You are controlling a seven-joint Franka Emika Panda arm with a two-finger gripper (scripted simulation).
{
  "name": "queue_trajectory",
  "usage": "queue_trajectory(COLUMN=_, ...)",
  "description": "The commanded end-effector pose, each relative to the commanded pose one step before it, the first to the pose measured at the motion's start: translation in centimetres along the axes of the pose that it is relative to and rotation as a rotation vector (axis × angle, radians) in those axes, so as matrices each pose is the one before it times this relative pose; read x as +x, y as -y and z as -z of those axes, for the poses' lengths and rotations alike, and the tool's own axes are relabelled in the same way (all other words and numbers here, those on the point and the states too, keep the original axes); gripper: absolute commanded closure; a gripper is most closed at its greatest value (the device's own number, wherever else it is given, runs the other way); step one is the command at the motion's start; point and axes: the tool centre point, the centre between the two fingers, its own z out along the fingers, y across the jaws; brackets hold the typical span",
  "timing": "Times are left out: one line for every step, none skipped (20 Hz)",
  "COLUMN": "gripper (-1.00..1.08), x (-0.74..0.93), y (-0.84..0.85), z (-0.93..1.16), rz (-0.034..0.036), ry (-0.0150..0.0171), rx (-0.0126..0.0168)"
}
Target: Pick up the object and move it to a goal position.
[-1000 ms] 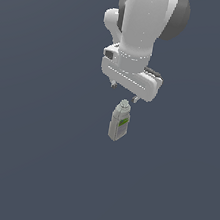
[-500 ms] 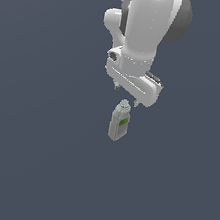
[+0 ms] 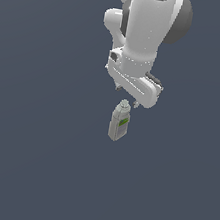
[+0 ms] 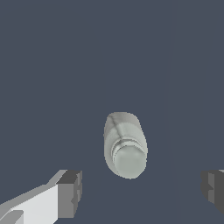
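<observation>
One small bottle stands upright on the flat slate-grey floor; its boxy body is pale grey-beige and matte, topped by a rounded narrow cap, with a green label patch on one face; seen from the wrist, the cap is a smooth dome above a ribbed neck; just above it hangs the glossy white gripper, its dark-padded fingers spread wide apart, touching nothing.
</observation>
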Motion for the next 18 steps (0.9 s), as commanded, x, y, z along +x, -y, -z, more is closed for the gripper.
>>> queue_trajectory(gripper=-0.92, x=-0.015, y=0.0, z=-0.246, rz=-0.00002, ry=0.00016, rx=-0.00021)
queue_trajectory(gripper=-0.92, x=-0.012, y=0.002, z=-0.22, rz=0.0, ry=0.0, rx=0.0)
queue_trajectory(gripper=-0.92, x=0.015, y=-0.024, z=-0.281, rz=-0.00069, ry=-0.00003, rx=0.00002)
queue_trajectory(gripper=-0.92, x=-0.02, y=0.002, z=-0.346, rz=0.0, ry=0.0, rx=0.0)
queue_trajectory(gripper=-0.92, x=0.006, y=-0.025, z=-0.406, rz=-0.00069, ry=-0.00003, rx=0.00002)
queue_trajectory(gripper=-0.92, x=-0.029, y=0.001, z=-0.471, rz=0.0, ry=0.0, rx=0.0)
queue_trajectory(gripper=-0.92, x=-0.002, y=-0.025, z=-0.531, rz=-0.00069, ry=-0.00003, rx=0.00002)
queue_trajectory(gripper=-0.92, x=-0.009, y=-0.016, z=-0.516, rz=-0.00049, ry=-0.00002, rx=0.00002)
queue_trajectory(gripper=-0.92, x=-0.025, y=0.005, z=-0.457, rz=0.0, ry=0.0, rx=0.0)
queue_trajectory(gripper=-0.92, x=0.013, y=-0.017, z=-0.394, rz=-0.00069, ry=-0.00003, rx=0.00002)
queue_trajectory(gripper=-0.92, x=-0.01, y=0.014, z=-0.336, rz=0.0, ry=0.0, rx=0.0)
queue_trajectory(gripper=-0.92, x=-0.001, y=0.02, z=-0.276, rz=0.0, ry=0.0, rx=0.0)
queue_trajectory(gripper=-0.92, x=0.038, y=0.0, z=-0.214, rz=-0.00069, ry=-0.00004, rx=0.00001)
queue_trajectory(gripper=-0.92, x=0.014, y=0.029, z=-0.155, rz=0.0, ry=0.0, rx=0.0)
queue_trajectory(gripper=-0.92, x=0.016, y=0.027, z=-0.091, rz=0.0, ry=0.0, rx=0.0)
queue_trajectory(gripper=-0.92, x=0.007, y=0.011, z=-0.027, rz=0.0, ry=0.0, rx=0.0)
queue_trajectory(gripper=1.08, x=0.0, y=0.0, z=0.0, rz=0.0, ry=0.0, rx=0.0)
queue_trajectory(gripper=1.08, x=0.0, y=0.0, z=0.0, rz=0.0, ry=0.0, rx=0.0)
